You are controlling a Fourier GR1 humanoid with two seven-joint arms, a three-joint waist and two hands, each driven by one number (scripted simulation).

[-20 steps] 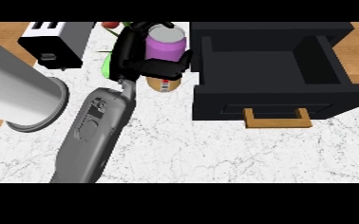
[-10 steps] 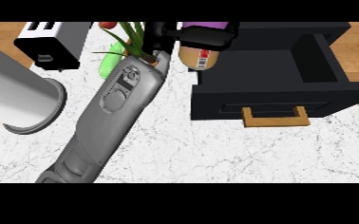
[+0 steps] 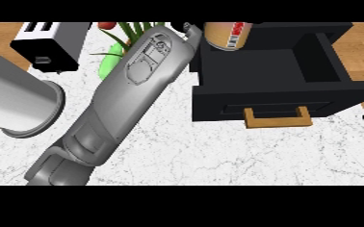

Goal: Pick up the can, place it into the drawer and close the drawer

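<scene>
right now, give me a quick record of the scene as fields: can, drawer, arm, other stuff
can: upright at the top edge of the view, over the back left part of the drawer
drawer: black, pulled open, nothing seen inside, wooden handle facing the robot
arm: grey forearm reaching up toward the can; its robot hand mostly hidden
other stuff: toaster top left, green plant behind the arm

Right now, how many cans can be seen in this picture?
1. The can is at the top, over the left rear part of the open drawer. The forearm might hide others.
</scene>
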